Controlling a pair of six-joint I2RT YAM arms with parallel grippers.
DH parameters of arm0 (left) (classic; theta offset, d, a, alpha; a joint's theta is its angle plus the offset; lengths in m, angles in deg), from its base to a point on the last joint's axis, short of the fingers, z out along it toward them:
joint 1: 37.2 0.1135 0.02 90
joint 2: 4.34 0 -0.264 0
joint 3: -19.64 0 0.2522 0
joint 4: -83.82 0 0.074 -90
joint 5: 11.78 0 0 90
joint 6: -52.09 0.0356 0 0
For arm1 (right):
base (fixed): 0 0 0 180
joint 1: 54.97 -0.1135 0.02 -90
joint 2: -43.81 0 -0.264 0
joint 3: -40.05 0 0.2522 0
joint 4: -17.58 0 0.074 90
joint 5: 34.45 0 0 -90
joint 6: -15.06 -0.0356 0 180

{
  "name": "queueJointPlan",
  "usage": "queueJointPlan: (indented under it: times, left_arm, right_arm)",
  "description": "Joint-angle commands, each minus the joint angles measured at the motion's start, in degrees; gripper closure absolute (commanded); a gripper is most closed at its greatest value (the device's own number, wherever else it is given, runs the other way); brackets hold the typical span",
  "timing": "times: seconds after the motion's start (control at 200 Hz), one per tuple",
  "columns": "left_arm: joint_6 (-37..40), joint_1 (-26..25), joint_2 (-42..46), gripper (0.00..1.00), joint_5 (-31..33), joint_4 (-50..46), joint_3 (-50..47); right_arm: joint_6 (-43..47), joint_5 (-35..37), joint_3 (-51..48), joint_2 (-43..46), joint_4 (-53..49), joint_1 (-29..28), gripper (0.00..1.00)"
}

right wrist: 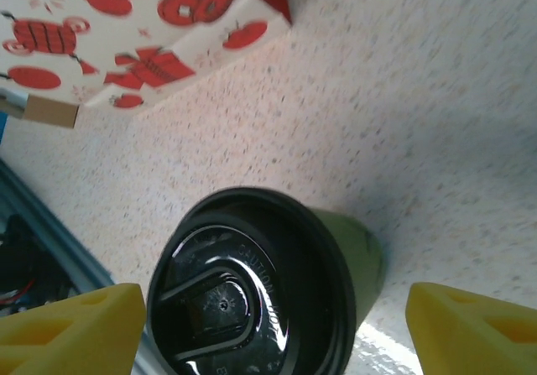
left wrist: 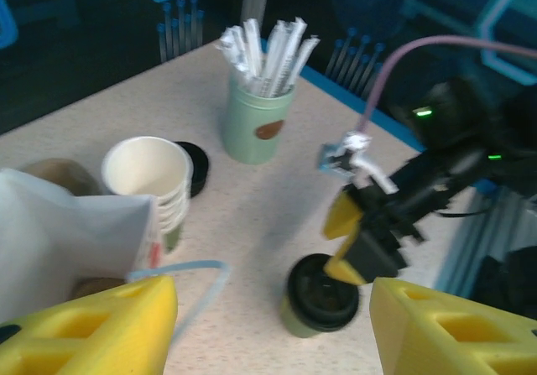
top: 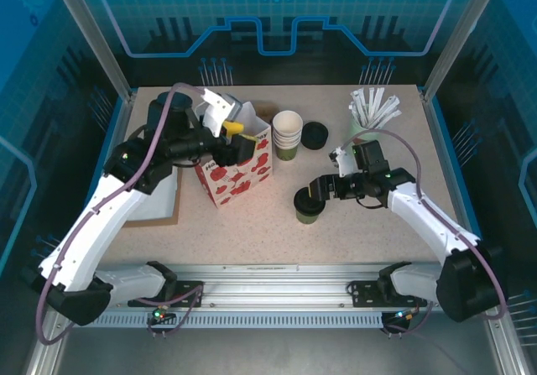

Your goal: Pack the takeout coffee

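Observation:
The takeout coffee (top: 309,216), an olive-green cup with a black lid, stands upright on the table right of centre. My right gripper (top: 313,193) hovers over it, open. In the right wrist view the lidded takeout coffee (right wrist: 252,308) sits between the yellow fingertips (right wrist: 67,333), with a gap on the right but almost none on the left. My left gripper (top: 237,138) is open at the top edge of the white, red-printed paper bag (top: 239,175). From the left wrist the takeout coffee (left wrist: 323,295) shows under the right gripper (left wrist: 340,241), and the paper bag (left wrist: 59,232) and its thin handle loop (left wrist: 189,278) lie by my left fingertips (left wrist: 84,333).
A stack of lidless cups (top: 287,134) stands just right of the bag with a loose black lid (top: 315,135) beside it. A pale-green holder of white sticks (top: 369,117) is at the back right. A flat white sheet on cardboard (top: 155,199) lies under the left arm.

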Motion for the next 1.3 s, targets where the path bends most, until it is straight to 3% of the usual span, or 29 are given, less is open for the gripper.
queueJointPlan:
  times: [0.0,0.185,0.395,0.73,0.91,1.08,1.291]
  left_arm:
    - [-6.8,-4.6,1.8,0.36,0.4,-1.0,-1.8]
    - [-10.1,-10.9,2.5,0.36,2.6,-3.4,-5.2]
    - [-12.5,-14.2,3.0,0.36,5.1,-3.5,-12.5]
    - [-14.6,-14.6,4.1,0.35,8.2,-2.4,-20.8]
    - [-14.8,-14.6,5.1,0.36,7.9,-1.8,-21.6]
    - [-14.9,-14.6,6.3,0.35,8.4,-1.7,-21.7]
    - [-14.8,-14.6,5.9,0.35,8.8,-2.6,-21.2]
  right_arm:
    - [-1.9,-7.4,-1.7,-2.8,4.0,1.2,0.18]
    - [-3.0,-9.4,-3.2,-3.6,6.6,1.3,0.18]
    - [-5.2,-11.9,-5.0,-3.8,9.5,0.7,0.19]
    - [-8.5,-9.9,-6.6,-3.6,12.9,-3.8,0.2]
    - [-6.3,-3.8,-5.7,-3.6,8.7,-3.8,0.23]
    - [-3.8,1.7,-4.8,-4.1,4.7,-3.4,0.33]
    - [-3.3,0.8,-5.7,-3.3,4.3,-1.7,0.34]
